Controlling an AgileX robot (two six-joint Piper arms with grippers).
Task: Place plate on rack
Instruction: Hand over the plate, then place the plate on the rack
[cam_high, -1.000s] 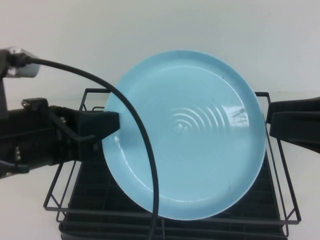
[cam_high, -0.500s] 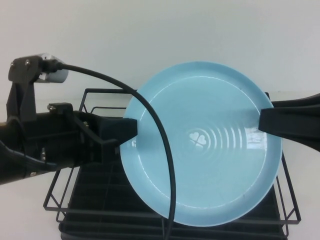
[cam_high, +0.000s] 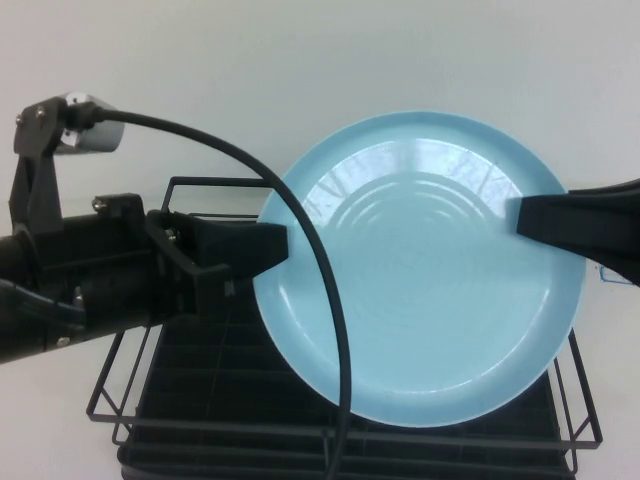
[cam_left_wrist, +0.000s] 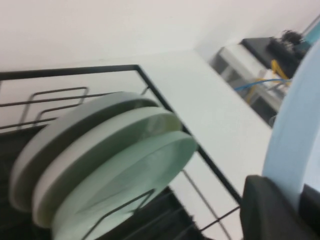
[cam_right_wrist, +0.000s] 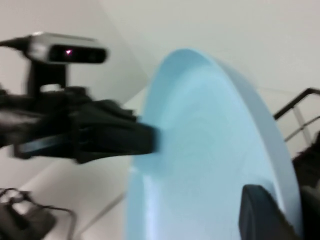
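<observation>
so the right gripper (cam_high: 522, 222) is just closing its fingers on the plate (cam_high: 420, 300) rim opposite the left gripper (cam_high: 275, 245), which stays clamped on, holding it above the rack (cam_high: 150, 400), looks like a handover.

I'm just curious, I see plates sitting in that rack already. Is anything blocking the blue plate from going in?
Partly. Three plates already stand in the rack; free slots aren't visible. The blue plate hangs above the rack, left gripper shut on one edge, right gripper at the opposite edge. Nothing else intervenes.

Three plates (cam_left_wrist: 107, 160) upright in rack (cam_left_wrist: 150, 87)
</observation>
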